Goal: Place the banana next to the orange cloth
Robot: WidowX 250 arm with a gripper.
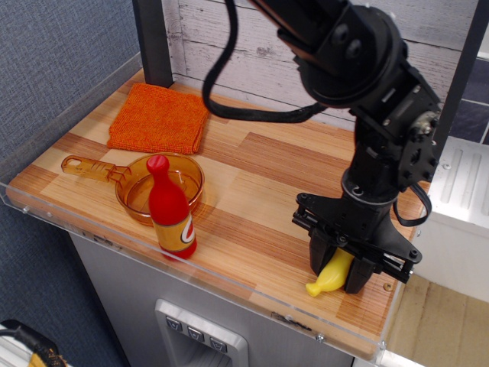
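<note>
1. The black gripper [341,269] is low at the front right corner of the wooden surface [260,172], with its two fingers [318,258] pointing down.
2. The fingers stand on both sides of the banana [330,275] and are closed against it, so they are grasping the banana.
3. The banana is yellow and lies on the surface near the front edge; only its lower end shows below the fingers, and the rest is hidden by the gripper.
4. I cannot tell if the banana is lifted or if it rests on the wood.
5. The orange cloth [161,118] lies flat at the back left part of the surface, close to a dark vertical post [152,40]. It is well apart from the banana.
6. In front of the cloth there is a translucent amber pan [157,186] with its handle pointing to the left.
7. A red bottle [171,210] with a yellow label stands upright just in front of the pan bowl, and partly covers its rim in this view.
8. The pan and the bottle are on the left half of the surface, and the gripper with the banana is on the right half.
9. The black arm [367,84] comes down from the top of the view, with a black cable [252,115] looping beside it.
</note>
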